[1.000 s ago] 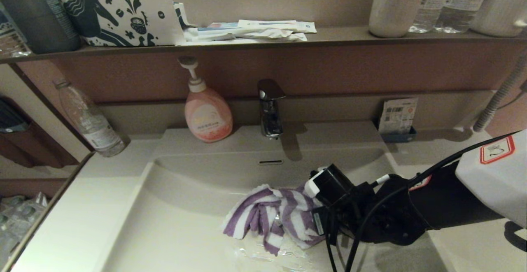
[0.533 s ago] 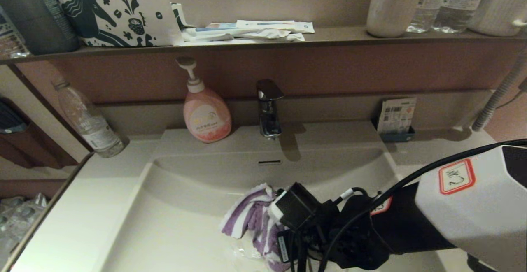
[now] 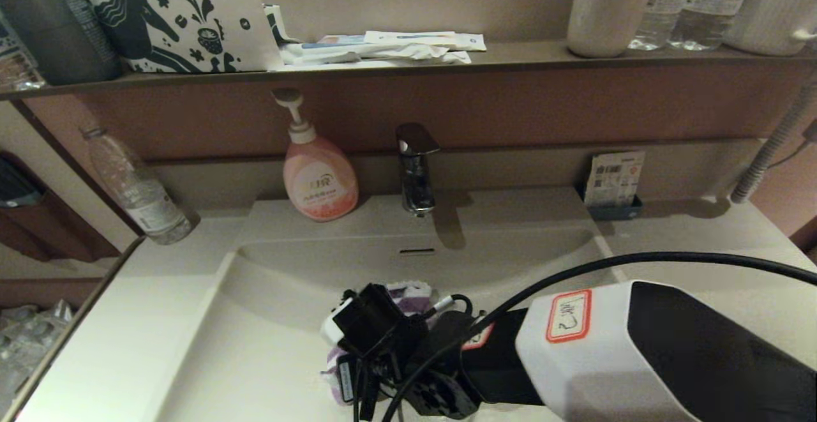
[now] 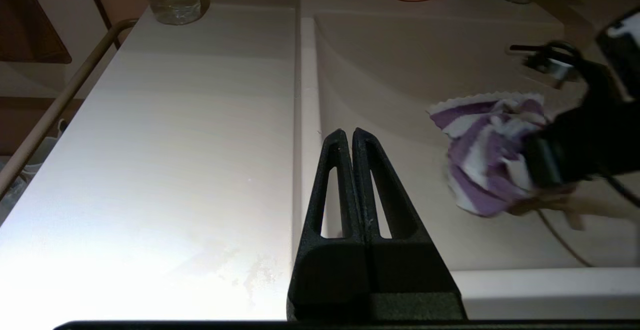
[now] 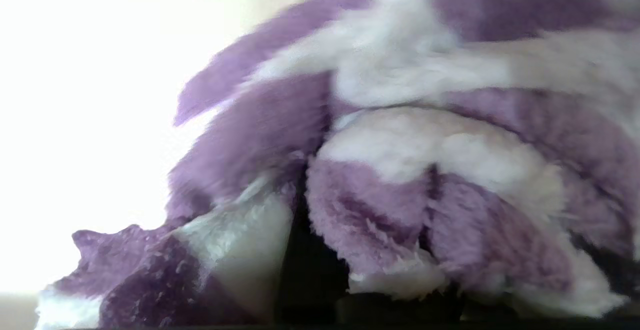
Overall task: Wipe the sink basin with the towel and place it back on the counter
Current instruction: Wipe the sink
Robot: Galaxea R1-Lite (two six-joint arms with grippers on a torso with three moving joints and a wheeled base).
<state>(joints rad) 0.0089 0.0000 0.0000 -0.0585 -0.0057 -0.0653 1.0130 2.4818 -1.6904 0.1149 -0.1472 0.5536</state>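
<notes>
Down in the sink basin (image 3: 268,320), the right gripper (image 3: 357,371) is sweeping leftward across the floor, clamped on the bunched purple-and-white towel (image 4: 487,155), which it has dragged from the right half to about the middle; the wipe looks well underway, the counter (image 4: 150,145) return still to come. The left gripper (image 4: 348,138) is idling, pressed together, over the basin's left rim

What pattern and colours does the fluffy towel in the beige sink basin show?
The fluffy towel has purple and white stripes, seen best in the left wrist view.
</notes>
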